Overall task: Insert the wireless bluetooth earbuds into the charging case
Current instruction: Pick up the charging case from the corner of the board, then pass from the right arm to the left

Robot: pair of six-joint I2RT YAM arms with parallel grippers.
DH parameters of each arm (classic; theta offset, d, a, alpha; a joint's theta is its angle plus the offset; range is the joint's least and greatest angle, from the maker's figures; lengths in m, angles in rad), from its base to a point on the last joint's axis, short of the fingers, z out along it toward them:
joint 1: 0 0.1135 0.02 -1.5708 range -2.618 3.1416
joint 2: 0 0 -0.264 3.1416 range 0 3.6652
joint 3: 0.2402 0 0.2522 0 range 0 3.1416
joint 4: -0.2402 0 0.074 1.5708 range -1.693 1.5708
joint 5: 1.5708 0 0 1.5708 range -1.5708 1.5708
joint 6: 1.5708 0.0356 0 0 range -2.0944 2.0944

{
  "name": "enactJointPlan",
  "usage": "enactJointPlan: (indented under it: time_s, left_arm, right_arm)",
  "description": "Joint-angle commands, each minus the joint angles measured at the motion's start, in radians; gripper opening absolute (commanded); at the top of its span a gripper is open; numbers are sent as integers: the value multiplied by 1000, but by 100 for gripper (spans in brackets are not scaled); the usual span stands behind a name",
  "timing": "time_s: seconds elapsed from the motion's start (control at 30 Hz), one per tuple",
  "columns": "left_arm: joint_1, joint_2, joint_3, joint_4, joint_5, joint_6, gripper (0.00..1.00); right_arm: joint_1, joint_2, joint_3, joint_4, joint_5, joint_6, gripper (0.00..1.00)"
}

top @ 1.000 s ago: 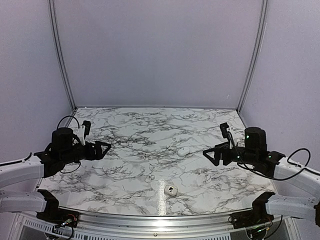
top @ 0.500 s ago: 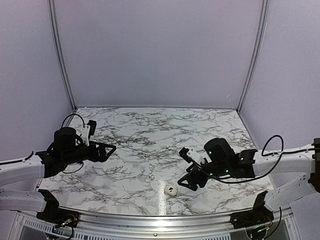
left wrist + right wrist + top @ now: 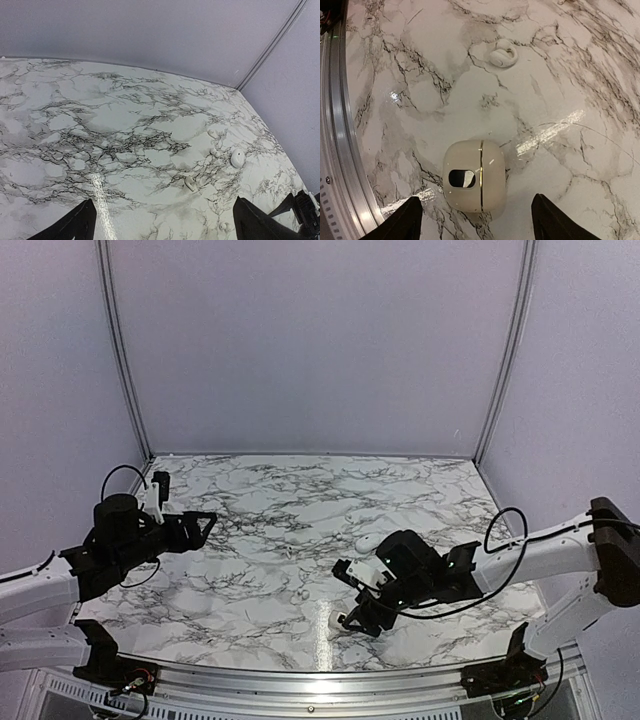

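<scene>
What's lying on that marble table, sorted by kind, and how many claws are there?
Case, seamed, dark window: 1
Pebble, plain white: 1
Earbuds: 2
Claws (left claw, right claw): 2
Total: 6

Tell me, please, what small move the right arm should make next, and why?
Probably close the right gripper's fingers on the charging case. In the right wrist view the case lies untouched on the marble table, just ahead of the open fingers and centred between them, its lid apparently shut. It likely must be gripped before the earbud, lying apart farther out, can go in.
</scene>
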Motion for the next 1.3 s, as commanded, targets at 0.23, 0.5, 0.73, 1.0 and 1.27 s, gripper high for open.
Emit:
enactJointPlan:
  time_s: [0.23,0.5,0.73,1.0,1.27]
  left_arm:
    - [-3,9,10,3,56,30,99]
    - [-3,30,13,3,102,47,99]
    - [-4,70,20,6,159,11,98]
    - [-4,58,0,10,209,-34,94]
    - [-12,32,-17,35,373,-100,91]
  right_arm:
    - [55,127,107,-36,47,-78,68]
    - [71,169,125,-61,96,-106,60]
    - [73,183,127,-62,138,-118,54]
    - [76,152,144,-46,152,-150,35]
    - [78,9,175,33,264,-212,32]
